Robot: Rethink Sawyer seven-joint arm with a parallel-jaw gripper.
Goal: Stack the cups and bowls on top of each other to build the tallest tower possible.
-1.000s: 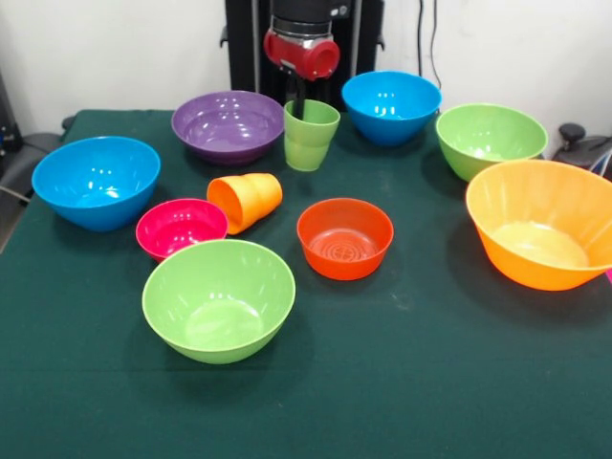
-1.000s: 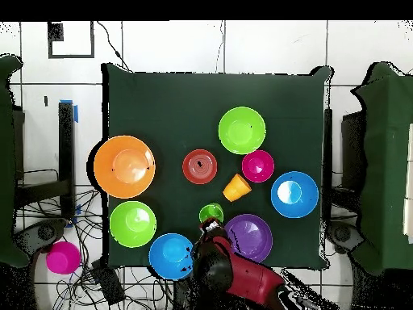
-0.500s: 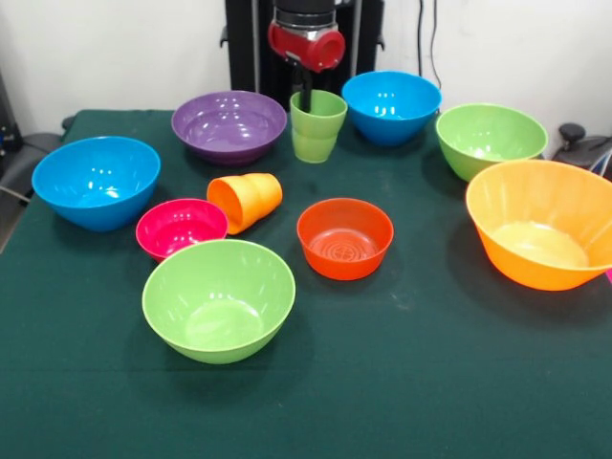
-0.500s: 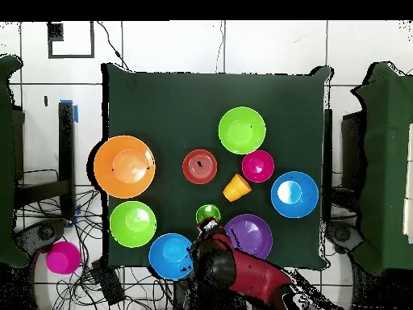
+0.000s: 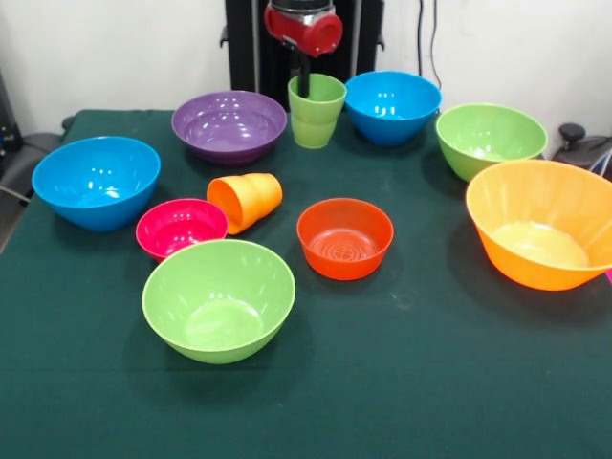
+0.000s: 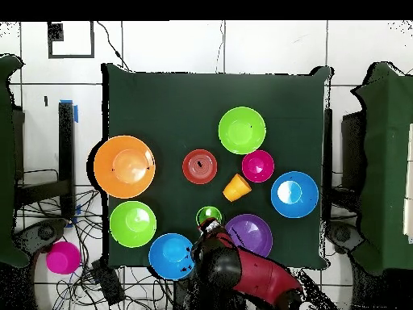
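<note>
My gripper point(image 5: 305, 88) is shut on the rim of the light green cup point(image 5: 316, 112), one finger inside it, and holds it upright at the table's far edge between the purple bowl point(image 5: 229, 124) and a blue bowl point(image 5: 391, 105). From overhead the cup point(image 6: 208, 215) shows just ahead of the gripper point(image 6: 211, 227). The orange cup point(image 5: 246, 200) lies on its side beside the small magenta bowl point(image 5: 180, 228). Spread around are an orange-red bowl point(image 5: 344, 237), a second blue bowl point(image 5: 96, 181), two green bowls point(image 5: 218, 298) point(image 5: 490, 139) and a large orange bowl point(image 5: 543, 223).
Everything but the light green cup rests on a dark green tablecloth point(image 5: 430, 382). In the overhead view a magenta object point(image 6: 62, 257) lies on the floor beside the table, among cables.
The light green cup has travelled with the gripper towards the far edge and upward in the front view. Nothing else has moved.
</note>
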